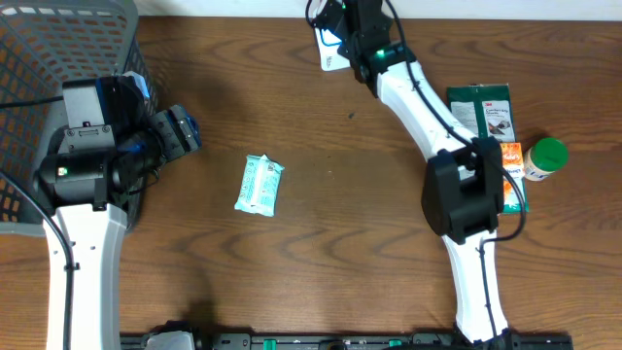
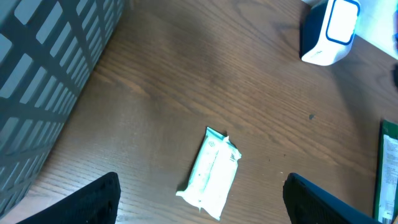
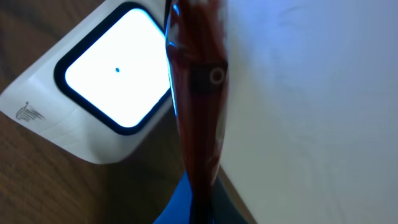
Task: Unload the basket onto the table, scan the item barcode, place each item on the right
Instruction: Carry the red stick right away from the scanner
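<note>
Closest to the right wrist lens stands a thin dark-red item (image 3: 196,124), pinched in the clamped right gripper (image 1: 345,29); its long axis runs top to bottom of that frame, edge-on, just right of the scanner (image 3: 112,81) and its lit window; its flat face probably needs turning toward that window; its arm stretches to the overhead frame's top centre; left gripper (image 1: 183,131) hangs spread and empty at centre left beside the basket (image 1: 58,39); a teal packet (image 1: 259,185) lies on the table (image 1: 389,243).

Dark wooden table (image 1: 321,262); seemingly a pale wall (image 1: 505,8) behind.
</note>
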### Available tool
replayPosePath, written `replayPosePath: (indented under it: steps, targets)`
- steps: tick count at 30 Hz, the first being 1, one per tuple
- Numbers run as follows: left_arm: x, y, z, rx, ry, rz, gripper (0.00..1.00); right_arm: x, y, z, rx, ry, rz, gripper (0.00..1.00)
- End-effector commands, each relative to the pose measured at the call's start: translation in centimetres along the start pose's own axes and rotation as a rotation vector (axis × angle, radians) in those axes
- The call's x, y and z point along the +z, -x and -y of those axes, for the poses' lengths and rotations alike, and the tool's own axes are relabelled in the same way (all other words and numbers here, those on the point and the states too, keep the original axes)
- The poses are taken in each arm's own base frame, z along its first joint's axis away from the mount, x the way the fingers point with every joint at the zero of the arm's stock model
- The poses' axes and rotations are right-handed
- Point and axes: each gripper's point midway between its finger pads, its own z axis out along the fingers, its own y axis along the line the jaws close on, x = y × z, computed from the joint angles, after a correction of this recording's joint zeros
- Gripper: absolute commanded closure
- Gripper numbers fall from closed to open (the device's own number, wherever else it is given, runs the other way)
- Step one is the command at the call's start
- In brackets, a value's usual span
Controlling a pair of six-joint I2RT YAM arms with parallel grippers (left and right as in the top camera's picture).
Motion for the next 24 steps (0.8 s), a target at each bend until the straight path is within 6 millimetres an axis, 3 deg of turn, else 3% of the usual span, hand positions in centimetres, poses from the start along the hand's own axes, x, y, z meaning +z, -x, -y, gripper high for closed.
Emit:
replayPosePath:
  steps: [1, 10, 15, 24]
  targets:
    - [-0.2, 0.5, -0.2, 0.008, 0.012, 0.015, 0.16, 2.1, -1.6, -1.3, -0.042, 0.013, -0.025, 0.99]
    - [-0.2, 0.5, -0.2, 0.008, 0.012, 0.015, 0.16, 5.1, -3.5, -3.9, -0.046, 0.032, -0.052, 0.99]
    - [-0.2, 0.5, -0.2, 0.008, 0.012, 0.015, 0.16, 5.6, -4.5, -3.3, -0.036, 0.023, -0.067, 0.99]
    - [-0.2, 0.5, -0.2, 0.008, 0.012, 0.014, 0.16, 5.5, -4.5, -3.4, -0.037, 0.026, -0.069, 0.99]
